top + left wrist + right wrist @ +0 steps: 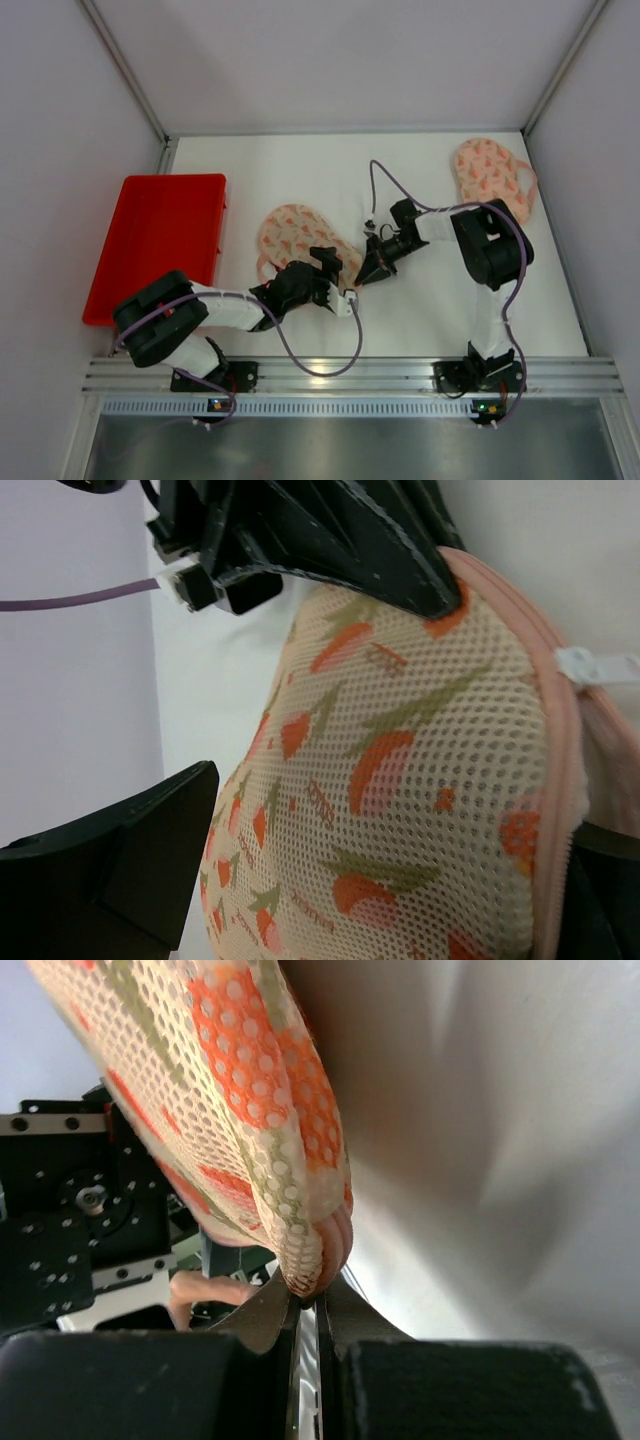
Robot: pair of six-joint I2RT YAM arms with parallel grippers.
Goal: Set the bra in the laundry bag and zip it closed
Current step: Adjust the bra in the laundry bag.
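Top: you have two printed mesh pieces. Laundry bag [295, 235] centre, between both arms; second piece [490, 172] far right. One red tray [160, 240]. Bra unseen, maybe bagged.
Left wrist: left gripper [400, 830] wide around bag; one white zipper pull [598, 667], zip judged unfinished.
Right wrist: right gripper [308, 1305] pinching bag seam.

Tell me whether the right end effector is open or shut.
Shut: the right end effector pinches the pink seam edge of the laundry bag, its fingers nearly touching.
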